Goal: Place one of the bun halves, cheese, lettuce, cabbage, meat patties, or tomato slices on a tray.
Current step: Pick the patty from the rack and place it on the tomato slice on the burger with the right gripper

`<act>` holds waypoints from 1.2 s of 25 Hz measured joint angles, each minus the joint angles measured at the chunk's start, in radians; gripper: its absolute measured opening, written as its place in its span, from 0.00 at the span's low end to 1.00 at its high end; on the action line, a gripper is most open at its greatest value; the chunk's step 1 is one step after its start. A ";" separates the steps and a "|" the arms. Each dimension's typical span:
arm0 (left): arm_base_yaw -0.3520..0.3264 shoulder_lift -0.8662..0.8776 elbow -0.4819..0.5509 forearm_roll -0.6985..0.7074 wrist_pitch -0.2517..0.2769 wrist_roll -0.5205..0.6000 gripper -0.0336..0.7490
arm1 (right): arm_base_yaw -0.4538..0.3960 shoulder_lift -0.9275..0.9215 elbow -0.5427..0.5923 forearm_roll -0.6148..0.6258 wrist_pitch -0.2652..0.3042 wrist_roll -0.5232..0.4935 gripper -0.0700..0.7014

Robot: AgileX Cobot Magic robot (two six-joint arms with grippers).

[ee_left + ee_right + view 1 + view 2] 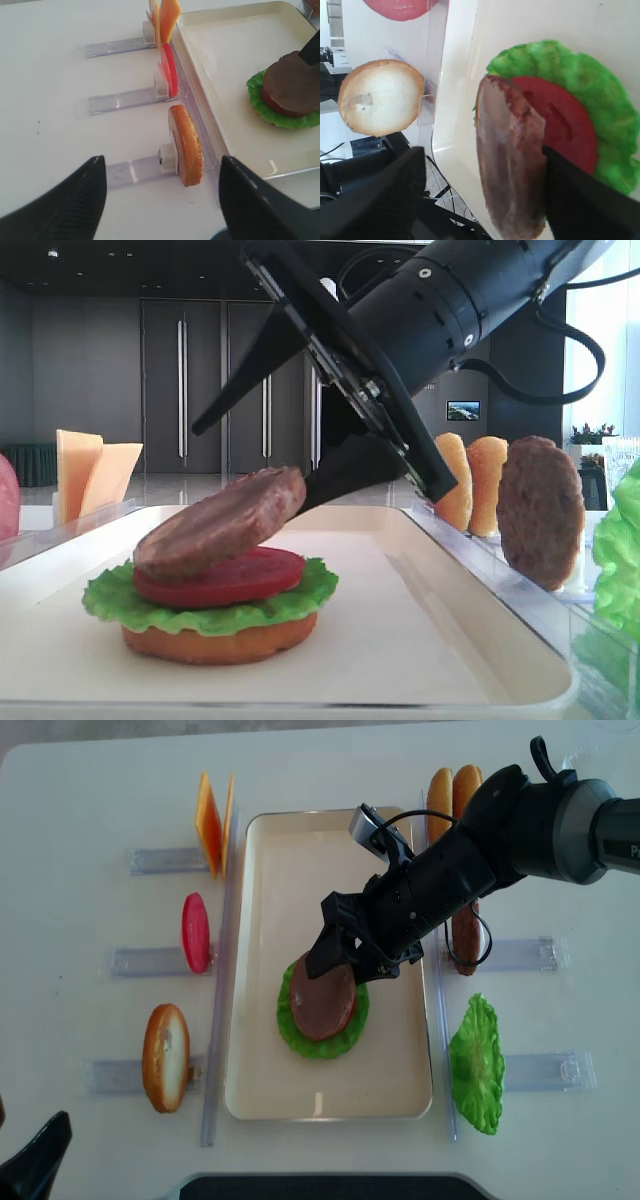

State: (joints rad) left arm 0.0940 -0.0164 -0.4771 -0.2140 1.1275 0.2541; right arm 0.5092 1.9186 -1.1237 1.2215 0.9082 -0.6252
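On the table (80, 800), at the 9 o'clock side of the tray (262, 1090), clear holders (122, 101) carry the cheese (209, 822), a tomato slice (195, 932) and a bun half (165, 1056). The left gripper (160, 200) hovers above them, jaws wide apart and empty. At tray centre the stack reads bun half (215, 640), lettuce (120, 602), tomato slice (225, 578), with the meat patty (225, 522) tilted on top, its low edge resting on the tomato and its high edge toward 3 o'clock. The right gripper (290, 445) has its jaws spread; one finger touches the raised edge, the other stands clear, so no firm grip holds. Judged step: releasing the patty. The next move calls for a clean upward withdrawal so that the patty settles flat. At 3 o'clock, two bun halves (470, 480), a second patty (540, 510) and spare lettuce (477, 1063) stand beyond the rim, clear of that path.
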 joint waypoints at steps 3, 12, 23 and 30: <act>0.000 0.000 0.000 0.000 0.000 0.000 0.73 | 0.000 0.000 0.000 0.000 0.000 0.000 0.72; 0.000 0.000 0.000 0.000 0.000 0.000 0.73 | 0.000 0.000 0.000 -0.001 -0.003 0.036 0.82; 0.000 0.000 0.000 0.000 0.000 0.000 0.73 | 0.000 -0.005 -0.018 -0.127 -0.001 0.147 0.88; 0.000 0.000 0.000 0.000 0.000 0.000 0.73 | 0.000 -0.074 -0.051 -0.252 0.004 0.235 0.88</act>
State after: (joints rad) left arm 0.0940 -0.0164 -0.4771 -0.2140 1.1275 0.2541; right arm 0.5092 1.8442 -1.1748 0.9697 0.9119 -0.3902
